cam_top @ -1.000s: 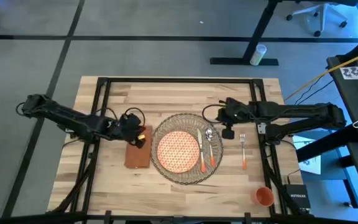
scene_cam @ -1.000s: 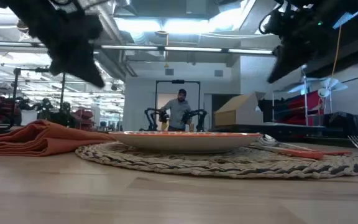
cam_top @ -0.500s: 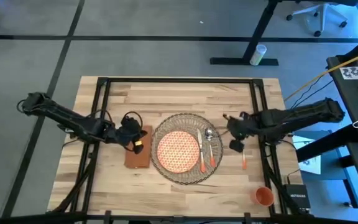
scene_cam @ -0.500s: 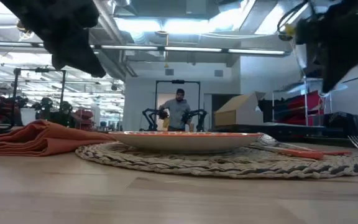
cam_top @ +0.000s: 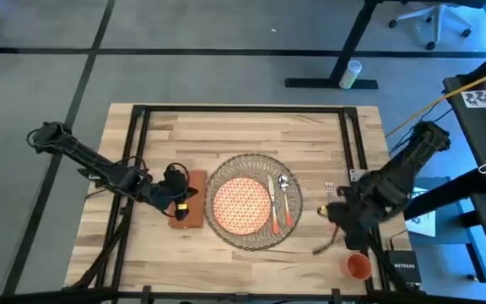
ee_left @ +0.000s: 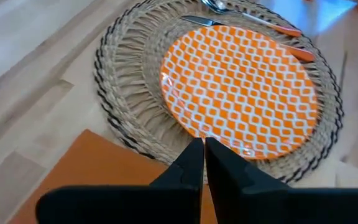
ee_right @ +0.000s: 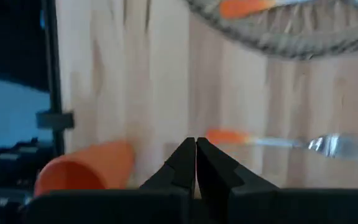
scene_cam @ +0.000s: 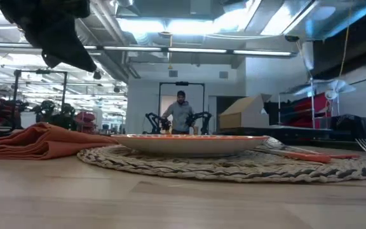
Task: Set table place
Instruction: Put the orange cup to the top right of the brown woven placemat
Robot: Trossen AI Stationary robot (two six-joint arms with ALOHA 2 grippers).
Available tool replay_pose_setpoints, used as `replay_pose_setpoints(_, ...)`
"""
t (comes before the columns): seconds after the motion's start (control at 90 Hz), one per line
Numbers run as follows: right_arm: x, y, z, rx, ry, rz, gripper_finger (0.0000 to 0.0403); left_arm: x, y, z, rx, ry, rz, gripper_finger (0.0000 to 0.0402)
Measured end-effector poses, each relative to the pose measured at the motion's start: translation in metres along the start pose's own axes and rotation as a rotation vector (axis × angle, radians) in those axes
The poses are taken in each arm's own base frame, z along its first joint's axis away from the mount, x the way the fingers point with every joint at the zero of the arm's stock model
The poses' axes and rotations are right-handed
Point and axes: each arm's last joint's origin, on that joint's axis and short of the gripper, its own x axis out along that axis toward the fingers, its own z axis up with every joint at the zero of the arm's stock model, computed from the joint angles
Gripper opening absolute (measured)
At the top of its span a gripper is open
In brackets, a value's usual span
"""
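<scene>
The place is nearly laid on the bench (cam_top: 243, 127). The round woven placemat (cam_top: 251, 171) sits mid-bench with the orange patterned plate (cam_top: 242, 204) centred on it, and the knife (cam_top: 273, 207) and spoon (cam_top: 287, 201) lie on the mat just right of the plate. The rust-orange napkin (cam_top: 191, 203) lies on the bench touching the mat's left edge. The fork (ee_right: 278, 140) lies on bare wood right of the mat, and the small orange cup (cam_top: 359, 267) stands near the front right corner, upright.

The left gripper (cam_top: 180, 201) hovers over the napkin with its fingers clenched and empty, pointing towards the plate. The right gripper (cam_top: 337, 218) hangs between the fork and the cup, fingers pressed together, grasping nothing.

The step in hand looks like the cup. Next, the right gripper probably has to release its fingers, drop to the cup's rim, take it, and set it down near the mat's far right side.
</scene>
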Motion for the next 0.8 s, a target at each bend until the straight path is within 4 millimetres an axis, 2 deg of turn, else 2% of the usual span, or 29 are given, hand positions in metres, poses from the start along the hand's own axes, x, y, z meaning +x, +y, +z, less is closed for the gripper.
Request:
replay_pose_setpoints(0.189,0.016,0.032,-0.004,0.08,0.17,0.042,0.0001,0.0,-0.001,0.0,0.014,0.001,-0.004,0.0)
replay_pose_setpoints(0.4,0.04,0.06,-0.005,0.077,0.212,0.088,0.0003,0.0,-0.001,0.0,0.018,0.0,-0.004,0.0)
replay_pose_setpoints(0.522,0.047,0.066,-0.006,0.082,0.234,0.085,0.0025,0.0,-0.001,0.0,0.026,0.0,-0.004,0.0)
replay_pose_setpoints(0.8,0.057,0.068,-0.005,0.09,0.265,0.049,0.0108,0.0,-0.001,0.0,0.048,0.0,-0.003,0.0)
